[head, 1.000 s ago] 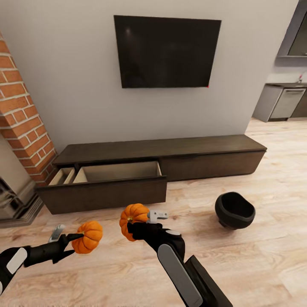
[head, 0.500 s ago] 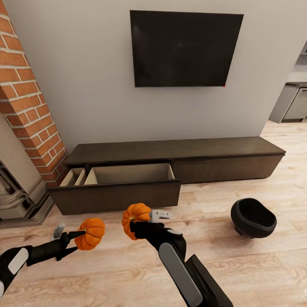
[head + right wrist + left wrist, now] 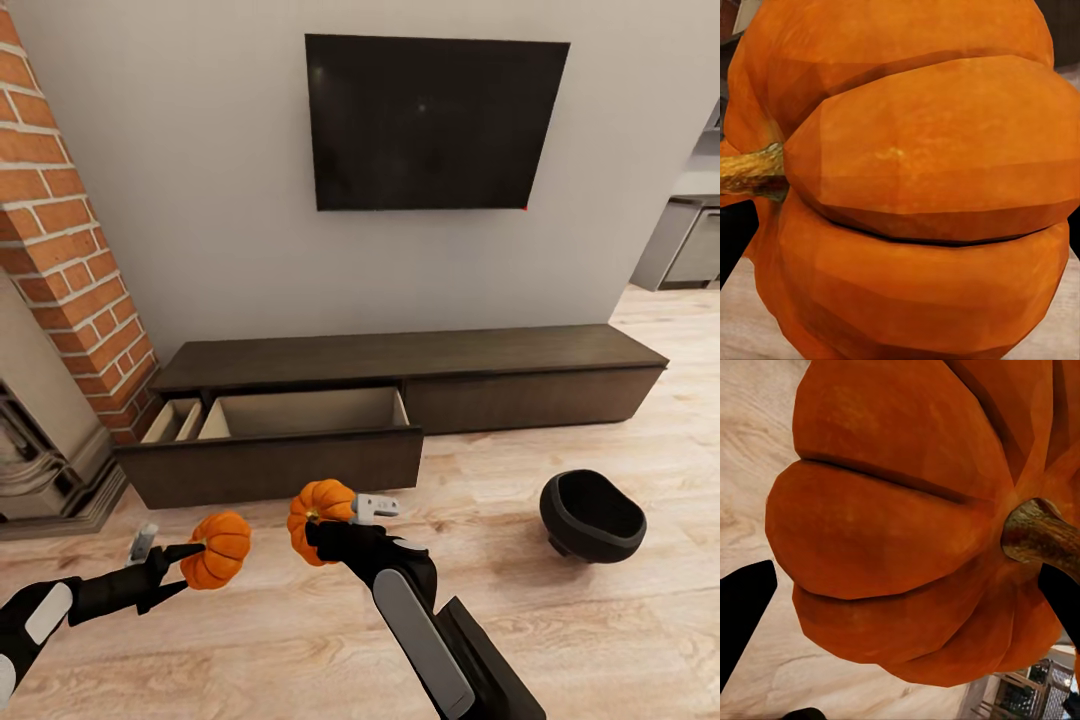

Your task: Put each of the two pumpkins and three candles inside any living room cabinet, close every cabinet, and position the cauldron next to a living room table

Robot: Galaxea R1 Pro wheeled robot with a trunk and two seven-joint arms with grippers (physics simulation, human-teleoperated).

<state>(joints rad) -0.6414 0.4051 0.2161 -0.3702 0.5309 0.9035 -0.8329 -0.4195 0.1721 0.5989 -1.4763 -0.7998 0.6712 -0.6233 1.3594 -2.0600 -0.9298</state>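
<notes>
Each gripper holds a ribbed orange pumpkin above the wooden floor. My left gripper (image 3: 190,555) is shut on one pumpkin (image 3: 222,548) (image 3: 907,517) at the lower left. The right gripper (image 3: 320,527) is shut on the other pumpkin (image 3: 318,505) (image 3: 915,187) near the middle. Ahead stands the long dark brown cabinet (image 3: 520,385) against the wall, with its left drawer (image 3: 300,412) pulled out and its pale inside bare. The black cauldron (image 3: 592,515) sits on the floor at the right, in front of the cabinet. The candles are out of view.
A brick column (image 3: 70,260) and a grey fireplace base (image 3: 40,470) stand at the left. A dark television (image 3: 435,122) hangs on the wall above the cabinet. Grey kitchen units (image 3: 690,245) show at the far right. Open floor lies between me and the drawer.
The view shifted left a second ago and has since nearly settled, so the cabinet and cauldron sit further right in the picture. Both grippers keep their pumpkins in about the same pose.
</notes>
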